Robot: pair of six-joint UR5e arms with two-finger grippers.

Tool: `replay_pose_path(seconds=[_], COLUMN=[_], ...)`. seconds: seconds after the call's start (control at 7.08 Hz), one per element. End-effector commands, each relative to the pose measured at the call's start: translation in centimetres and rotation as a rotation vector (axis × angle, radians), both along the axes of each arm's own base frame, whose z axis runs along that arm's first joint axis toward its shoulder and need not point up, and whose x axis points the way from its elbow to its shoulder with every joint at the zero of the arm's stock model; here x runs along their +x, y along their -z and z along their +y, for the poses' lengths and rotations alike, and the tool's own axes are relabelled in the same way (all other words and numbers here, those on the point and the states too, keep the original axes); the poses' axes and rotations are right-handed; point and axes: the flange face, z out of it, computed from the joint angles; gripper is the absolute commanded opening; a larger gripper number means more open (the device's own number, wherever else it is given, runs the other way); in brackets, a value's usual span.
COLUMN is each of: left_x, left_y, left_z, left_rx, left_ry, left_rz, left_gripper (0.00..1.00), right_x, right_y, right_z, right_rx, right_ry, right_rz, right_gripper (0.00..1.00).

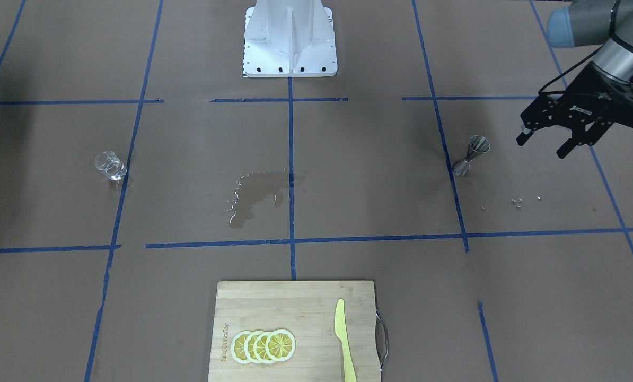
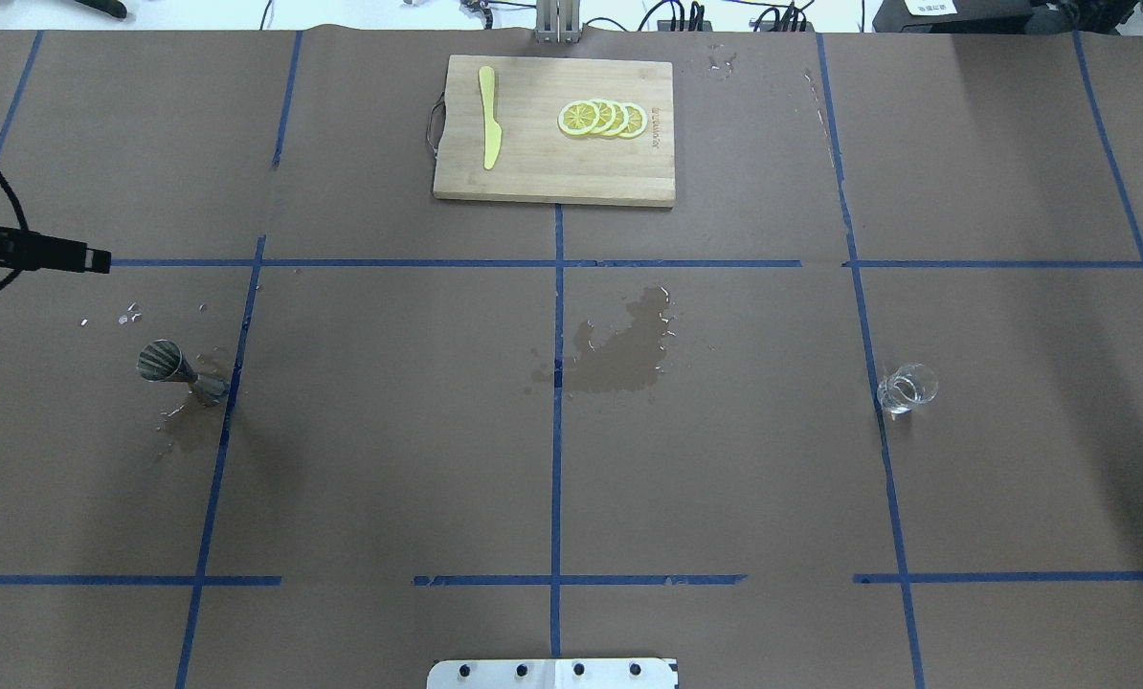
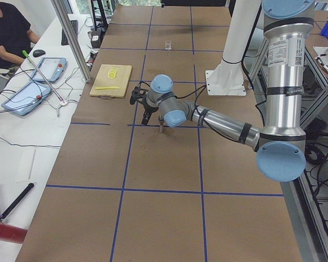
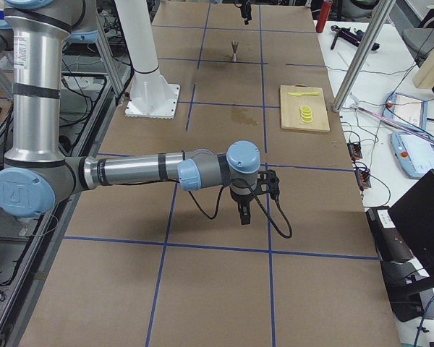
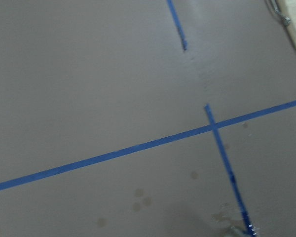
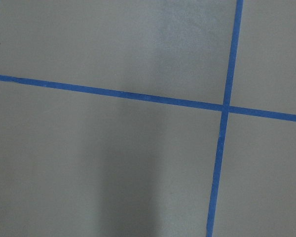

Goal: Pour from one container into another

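The clear glass cup [image 1: 110, 165] stands on the brown table, seen on the right of the overhead view [image 2: 907, 388] and far off in the exterior left view [image 3: 168, 45]. The metal hourglass jigger [image 1: 473, 155] stands on the other side [image 2: 174, 371], with a small wet patch at its base. My left gripper [image 1: 541, 148] hovers open and empty a short way beside the jigger, not touching it. My right gripper [image 4: 244, 210] hangs well above bare table, away from both containers. It is open.
A wet spill [image 1: 255, 193] darkens the table's middle. A wooden cutting board [image 1: 253, 302] holds lemon slices [image 1: 263, 346] and a yellow knife [image 1: 344, 339]. The robot's base [image 1: 290, 40] stands at the opposite edge. A person [image 3: 8, 33] sits beside tablets.
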Motion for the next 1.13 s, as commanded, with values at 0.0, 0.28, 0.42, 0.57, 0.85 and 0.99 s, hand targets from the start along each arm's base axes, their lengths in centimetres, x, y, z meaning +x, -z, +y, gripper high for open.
replay_pose_path(seconds=[0.0, 0.28, 0.42, 0.57, 0.85, 0.99], left_x=[3.5, 5.2, 5.3, 4.3, 6.7, 7.1], left_y=[5.0, 5.0, 2.6, 1.5, 1.9, 0.9], left_z=[2.7, 7.2, 9.9, 11.5, 13.8, 14.9], left_rx=[0.013, 0.036, 0.083, 0.116, 0.148, 0.157], left_ry=[0.216, 0.335, 0.394, 0.413, 0.488, 0.491], left_rz=[0.052, 0.026, -0.006, 0.02, 0.062, 0.034], left_gripper=[1.0, 0.99, 0.99, 1.0, 1.0, 1.0], right_x=[-0.2, -0.2, -0.2, -0.1, -0.1, -0.1], right_y=[0.3, 0.3, 0.6, 0.6, 0.7, 0.8], right_z=[-0.1, -0.2, -0.2, -0.2, -0.2, -0.2], right_rx=[0.006, 0.023, 0.029, 0.031, 0.032, 0.035], right_ry=[0.003, 0.004, 0.002, 0.001, 0.001, 0.001], right_rz=[-0.003, -0.009, -0.012, -0.012, -0.012, -0.012], right_gripper=[1.0, 1.0, 1.0, 1.0, 1.0, 1.0])
